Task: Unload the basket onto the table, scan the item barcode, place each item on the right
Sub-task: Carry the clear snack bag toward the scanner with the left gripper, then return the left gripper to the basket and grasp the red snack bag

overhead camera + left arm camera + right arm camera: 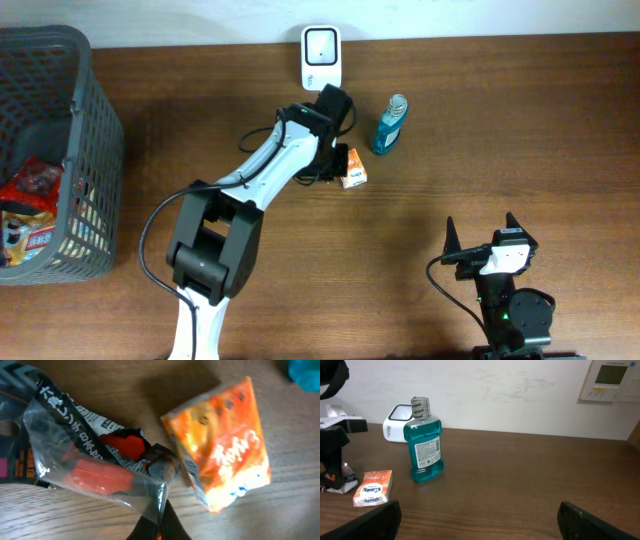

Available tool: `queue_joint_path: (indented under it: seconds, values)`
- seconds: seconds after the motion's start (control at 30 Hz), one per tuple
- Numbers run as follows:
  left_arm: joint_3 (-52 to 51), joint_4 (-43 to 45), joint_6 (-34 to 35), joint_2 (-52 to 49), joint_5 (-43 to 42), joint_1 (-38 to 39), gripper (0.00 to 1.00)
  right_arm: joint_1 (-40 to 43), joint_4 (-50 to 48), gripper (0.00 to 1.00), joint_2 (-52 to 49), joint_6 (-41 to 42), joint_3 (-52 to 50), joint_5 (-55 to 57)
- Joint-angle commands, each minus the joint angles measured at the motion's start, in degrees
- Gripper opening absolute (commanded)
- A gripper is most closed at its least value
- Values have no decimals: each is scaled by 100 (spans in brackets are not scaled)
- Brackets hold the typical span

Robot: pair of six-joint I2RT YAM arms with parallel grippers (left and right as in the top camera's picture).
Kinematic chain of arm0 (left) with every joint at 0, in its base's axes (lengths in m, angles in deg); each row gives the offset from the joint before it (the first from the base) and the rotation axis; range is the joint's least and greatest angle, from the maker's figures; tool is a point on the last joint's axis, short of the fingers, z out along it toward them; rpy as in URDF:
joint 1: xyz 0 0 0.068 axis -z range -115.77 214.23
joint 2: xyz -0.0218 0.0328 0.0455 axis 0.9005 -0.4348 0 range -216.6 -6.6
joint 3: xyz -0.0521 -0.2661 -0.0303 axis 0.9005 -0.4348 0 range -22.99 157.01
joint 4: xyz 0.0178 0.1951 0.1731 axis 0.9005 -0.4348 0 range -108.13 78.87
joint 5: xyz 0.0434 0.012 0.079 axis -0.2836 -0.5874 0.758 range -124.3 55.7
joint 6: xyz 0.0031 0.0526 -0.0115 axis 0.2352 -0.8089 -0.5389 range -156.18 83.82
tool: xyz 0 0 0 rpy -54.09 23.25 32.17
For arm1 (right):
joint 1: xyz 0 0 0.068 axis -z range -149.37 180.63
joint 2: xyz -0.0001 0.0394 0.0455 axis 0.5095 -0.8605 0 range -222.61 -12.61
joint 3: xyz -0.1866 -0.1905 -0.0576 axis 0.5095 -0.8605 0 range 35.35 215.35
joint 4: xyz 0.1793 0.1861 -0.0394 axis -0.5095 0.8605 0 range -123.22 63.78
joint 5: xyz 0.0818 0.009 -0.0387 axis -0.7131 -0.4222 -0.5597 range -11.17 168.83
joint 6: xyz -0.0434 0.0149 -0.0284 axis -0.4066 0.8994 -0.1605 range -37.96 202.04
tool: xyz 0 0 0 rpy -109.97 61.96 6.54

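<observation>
My left gripper [159, 530] is shut on the edge of a clear plastic packet [95, 460] with red-orange contents and a black printed label. The packet rests low over the wood beside a small orange carton [222, 445]. From overhead, the left gripper [340, 162] sits just below the white scanner [321, 57], with the orange carton [354, 176] at its right. My right gripper [483, 232] stands open near the table's front edge with nothing between its fingers [370, 522]. No barcode shows plainly.
A teal mouthwash bottle [391, 125] stands right of the scanner, upright in the right wrist view too [425, 442]. A grey basket [95, 150] with snack packets [30, 205] fills the far left. The wall lies just behind the scanner [397, 422].
</observation>
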Motion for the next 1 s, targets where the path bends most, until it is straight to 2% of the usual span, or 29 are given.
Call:
queue_joint_path:
  seconds: [0.0,0.03,0.17,0.3,0.5,0.6,0.73,0.97]
  values:
    - [52,-72,-28,4,-155,96,89,-52,15,98,33,7,-50,48]
    - [66,-122,-33,4,-153,96,94,-52,15,98,33,7,-50,48]
    - [472,-579,-420,4,-105,39,96,-52,15,98,33,7,-50,48]
    - [1515,-1491,-433,4,341,-101,96,-52,15,98,33,7,-50,48]
    - [3414,-2885,-431,4,1480,-518,95,-52,17,98,33,7,-50,48]
    - [4555,-3547,-433,4,1698,-894,97,-52,15,98,33,7,-50,48]
    - [5737,-4004,-431,7,1808,-1471,99,-52,15,98,33,7,-50,48]
    - [6929,-4183,-433,4,1867,-2940,99,-52,15,98,33,7,-50,48]
